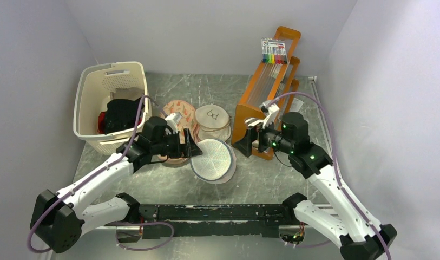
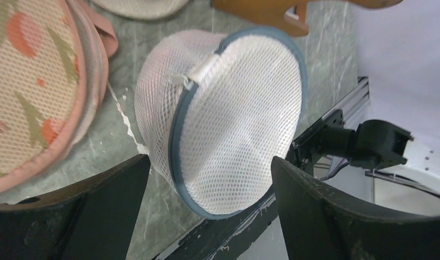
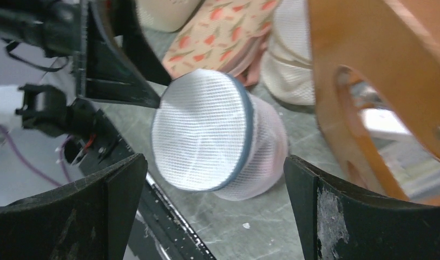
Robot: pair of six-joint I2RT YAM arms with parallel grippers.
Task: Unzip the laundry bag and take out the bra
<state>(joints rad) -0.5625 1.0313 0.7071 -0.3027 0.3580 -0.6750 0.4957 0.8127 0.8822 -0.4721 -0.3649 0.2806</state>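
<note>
The laundry bag [image 1: 212, 160], white mesh with a grey-blue zipper rim, lies in the middle of the table, flat face up. It also shows in the left wrist view [image 2: 234, 124] and the right wrist view [image 3: 201, 130]. A white tab [image 2: 198, 73] sits on the rim. The zipper looks shut. A pink tint shows through the mesh; the bra itself is hidden. My left gripper [image 1: 191, 145] [image 2: 209, 160] is open at the bag's left edge, not gripping it. My right gripper [image 1: 249, 142] [image 3: 215, 158] is open and empty, to the right of the bag.
A peach patterned bag [image 1: 177, 116] and a beige bag with a glasses print [image 1: 212, 122] lie just behind. A cream basket [image 1: 85, 103] with dark clothes stands at the back left. An orange wooden rack [image 1: 266, 92] stands by my right gripper. A black rail [image 1: 217, 212] runs along the near edge.
</note>
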